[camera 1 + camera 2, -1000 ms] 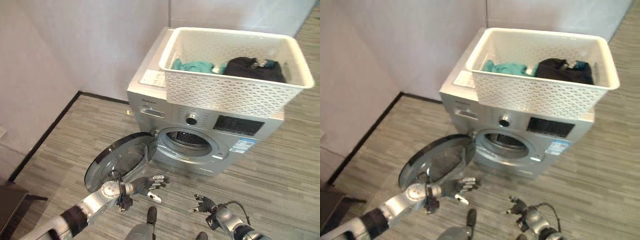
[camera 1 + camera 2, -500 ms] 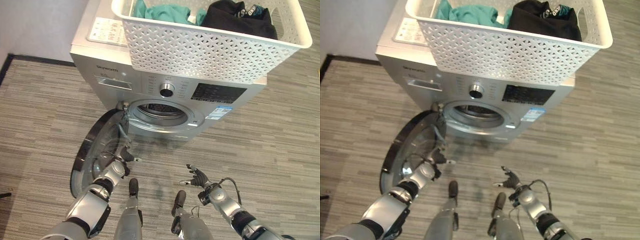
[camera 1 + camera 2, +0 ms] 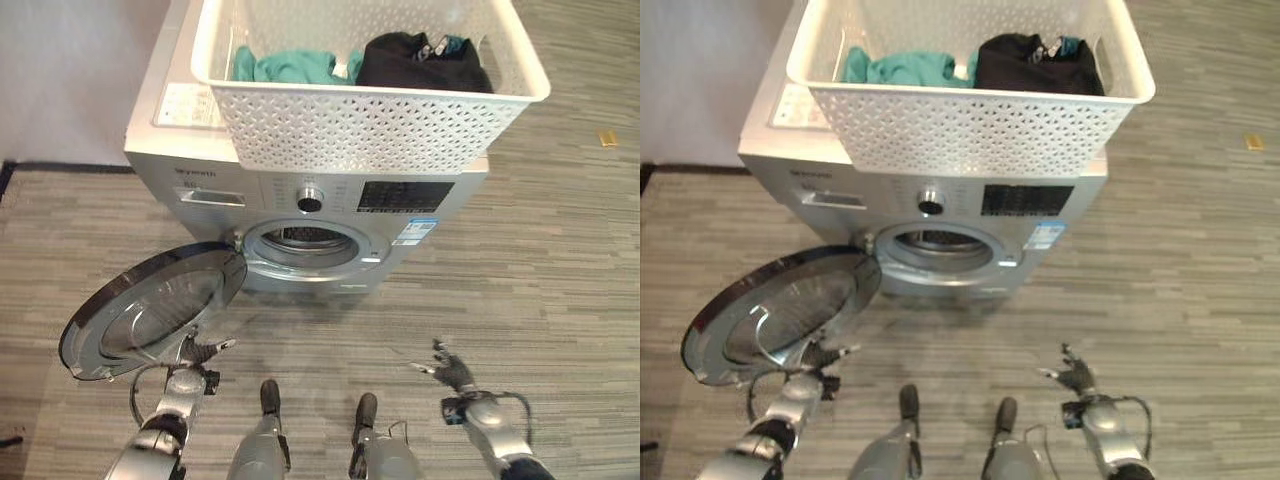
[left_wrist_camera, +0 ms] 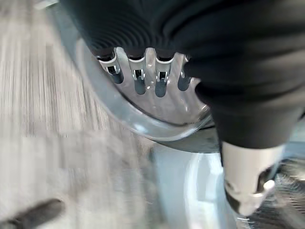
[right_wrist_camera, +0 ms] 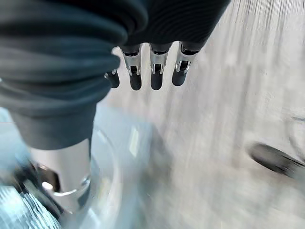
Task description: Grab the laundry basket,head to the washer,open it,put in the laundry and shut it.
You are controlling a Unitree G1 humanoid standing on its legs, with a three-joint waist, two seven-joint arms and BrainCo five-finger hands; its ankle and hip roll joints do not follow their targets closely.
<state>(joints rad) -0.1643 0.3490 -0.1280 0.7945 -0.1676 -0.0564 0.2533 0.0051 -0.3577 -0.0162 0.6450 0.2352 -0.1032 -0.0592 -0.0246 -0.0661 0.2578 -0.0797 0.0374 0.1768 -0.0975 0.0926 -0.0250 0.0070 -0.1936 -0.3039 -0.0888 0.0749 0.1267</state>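
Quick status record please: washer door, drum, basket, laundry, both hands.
washer: silver front-loader against the wall
door: swung wide open to the robot's left
drum: opening exposed, no laundry visible inside
basket: white, on top of the washer
laundry: teal cloth and black cloth, both in the basket
left hand: low by the door's lower edge, fingers straight, holding nothing
right hand: low over the floor right of the washer, fingers relaxed, empty
step left: load laundry, shut door

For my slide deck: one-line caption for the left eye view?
Washer door swung open, laundry basket on top, both hands low and empty.
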